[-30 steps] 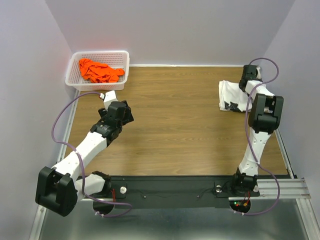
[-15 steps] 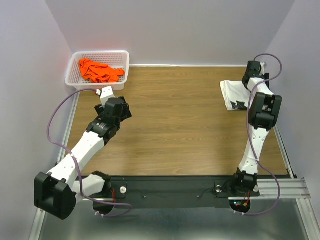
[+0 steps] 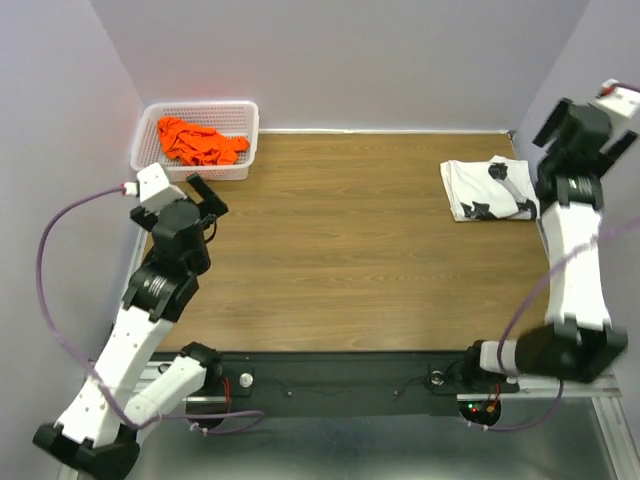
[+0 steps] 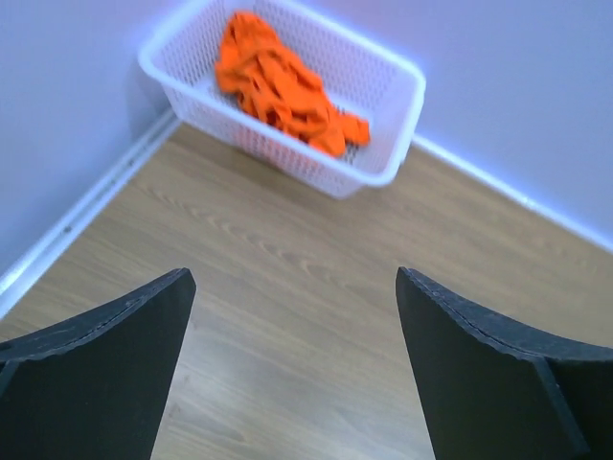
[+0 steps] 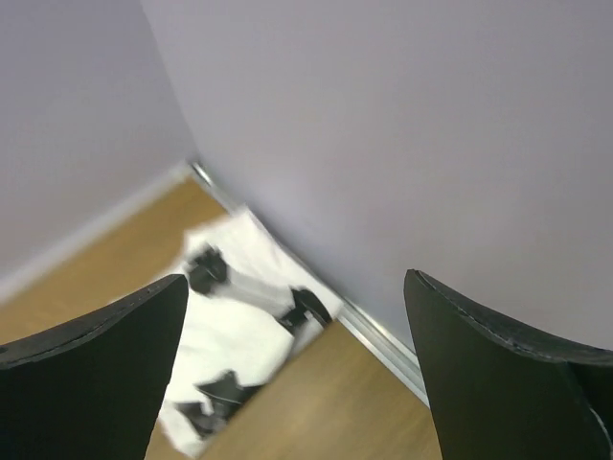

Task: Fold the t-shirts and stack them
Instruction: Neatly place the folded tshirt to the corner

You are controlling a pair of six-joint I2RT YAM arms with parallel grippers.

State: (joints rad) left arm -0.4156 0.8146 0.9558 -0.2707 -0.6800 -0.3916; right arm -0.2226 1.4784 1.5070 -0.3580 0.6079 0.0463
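Folded white black-marked cloth t-shirt [image 3: 487, 189] flat at far right of table [image 3: 350, 250]; bright orange cloth t-shirt [image 3: 200, 142] crumpled in white mesh basket [image 3: 203, 105].

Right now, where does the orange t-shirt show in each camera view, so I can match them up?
Top external: the orange t-shirt is at upper left, inside the white basket at the table's far-left corner.
Left wrist: the orange t-shirt is at upper centre-left, in the same white basket.
Right wrist: not in it; only the white t-shirt shows.
Shared landmark: the wood table, seen in all three views.

Top cam overhead; wrists share only the wood table.
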